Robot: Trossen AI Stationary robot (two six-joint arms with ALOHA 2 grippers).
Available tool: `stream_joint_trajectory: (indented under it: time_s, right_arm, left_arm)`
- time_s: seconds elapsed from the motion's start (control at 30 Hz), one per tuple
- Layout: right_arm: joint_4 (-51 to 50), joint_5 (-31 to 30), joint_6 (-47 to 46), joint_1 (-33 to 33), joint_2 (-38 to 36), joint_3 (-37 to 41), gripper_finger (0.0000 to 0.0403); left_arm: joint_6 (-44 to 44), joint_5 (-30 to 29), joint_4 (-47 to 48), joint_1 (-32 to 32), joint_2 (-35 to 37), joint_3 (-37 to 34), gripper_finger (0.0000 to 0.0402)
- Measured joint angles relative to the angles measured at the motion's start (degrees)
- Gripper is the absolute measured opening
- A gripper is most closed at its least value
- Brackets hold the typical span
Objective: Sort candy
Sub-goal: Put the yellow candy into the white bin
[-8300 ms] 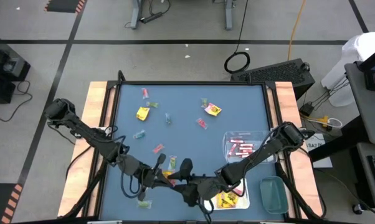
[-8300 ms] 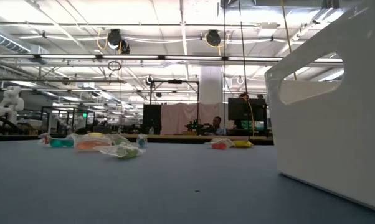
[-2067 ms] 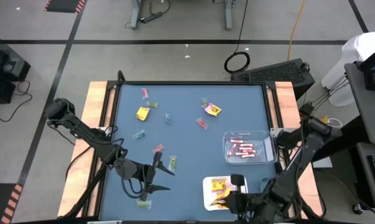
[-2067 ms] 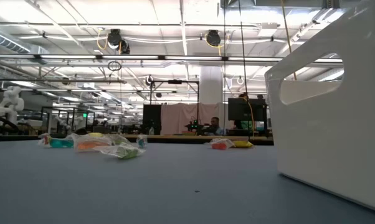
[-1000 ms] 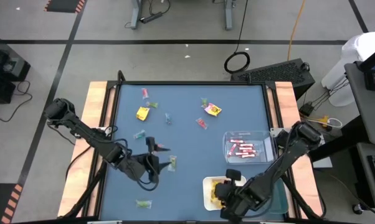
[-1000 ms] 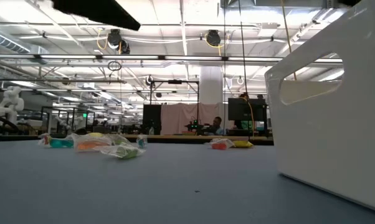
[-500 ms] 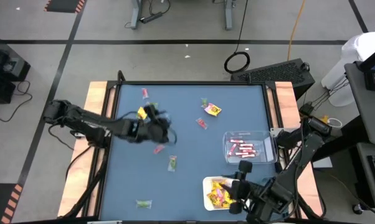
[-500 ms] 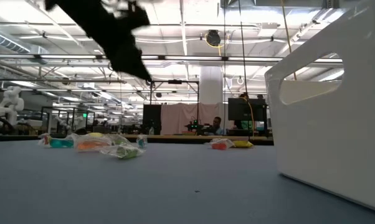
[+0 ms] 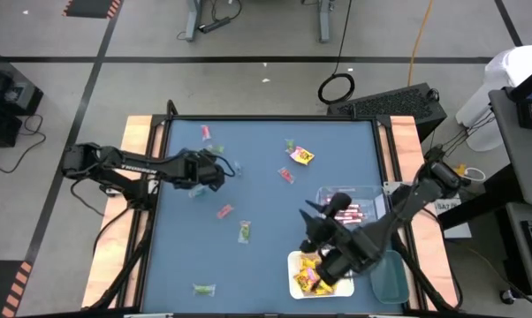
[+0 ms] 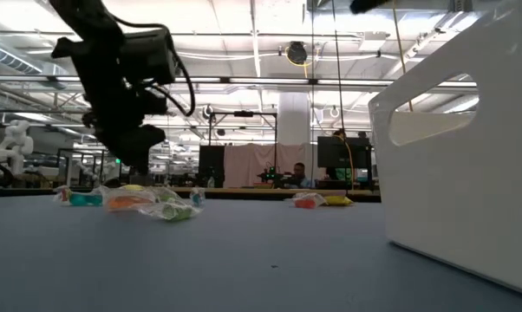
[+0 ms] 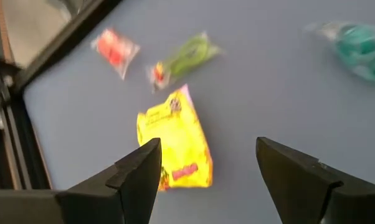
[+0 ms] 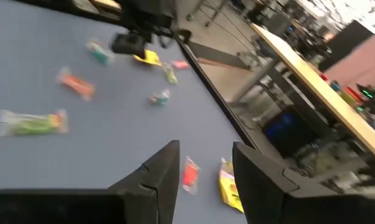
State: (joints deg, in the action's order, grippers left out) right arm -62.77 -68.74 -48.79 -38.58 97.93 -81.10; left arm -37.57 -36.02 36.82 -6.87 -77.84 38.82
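Left gripper (image 11: 206,180) wide above yellow packet (image 11: 173,149), right gripper (image 12: 203,168) parted, empty

The blue desk (image 9: 266,256) carries scattered candy (image 9: 245,231), with a yellow packet (image 11: 174,147) just below the left tool (image 9: 215,170). A white tray (image 9: 295,262), a clear tray (image 9: 372,199) and a green-tinted tray (image 9: 388,276) lie beside the right tool (image 9: 316,225).

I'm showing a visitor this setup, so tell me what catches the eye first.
The left gripper hangs open over a yellow packet near the table's far-left side. The right gripper is raised just above the white tray of yellow packets at the near edge. Other candy lies scattered across the blue table.
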Motion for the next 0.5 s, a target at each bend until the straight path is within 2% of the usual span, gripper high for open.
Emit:
stream_joint_trajectory:
  time_s: [0.2, 0.5]
  right_arm:
    - [2.00, 0.07, 0.17, 3.59, 0.00, 1.44, 0.0137]
    - [7.16, 0.05, 0.39, 4.52, 0.02, 1.44, 0.0137]
  left_arm:
    - [-5.41, -0.01, -0.37, 0.30, -0.02, -1.76, 0.0265]
    - [-5.44, -0.01, -2.82, -0.25, -2.49, -1.76, 0.0265]
